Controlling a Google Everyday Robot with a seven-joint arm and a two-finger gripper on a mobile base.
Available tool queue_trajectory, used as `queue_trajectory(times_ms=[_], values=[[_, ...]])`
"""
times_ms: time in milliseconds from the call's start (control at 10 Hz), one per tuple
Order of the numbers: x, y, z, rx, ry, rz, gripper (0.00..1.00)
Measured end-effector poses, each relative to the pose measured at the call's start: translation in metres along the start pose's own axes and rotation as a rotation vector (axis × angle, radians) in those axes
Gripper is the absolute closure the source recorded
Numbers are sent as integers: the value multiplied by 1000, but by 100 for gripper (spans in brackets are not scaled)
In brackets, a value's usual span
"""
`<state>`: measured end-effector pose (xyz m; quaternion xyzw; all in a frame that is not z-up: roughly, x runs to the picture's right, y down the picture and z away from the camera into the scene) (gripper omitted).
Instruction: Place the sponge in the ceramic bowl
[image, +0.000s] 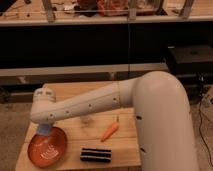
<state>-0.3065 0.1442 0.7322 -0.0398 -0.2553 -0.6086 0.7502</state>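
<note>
The robot's 1 white arm (100, 102) reaches leftward across the wooden tabletop (75, 92), and its end effector (46, 144) hangs straight down over the orange ceramic bowl (61, 150) at the front left corner, well above the rim; whether it is open or closed cannot be told. The sponge (96, 155), a dark ribbed block, lies flat on the tabletop near the front edge, just right of the bowl and apart from it. An orange carrot (110, 131) lies tilted a little behind the sponge.
</note>
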Motion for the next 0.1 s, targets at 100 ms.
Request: queue_trajectory(times_ms=[100], values=[[2,2,2,17,-31,-1,20]])
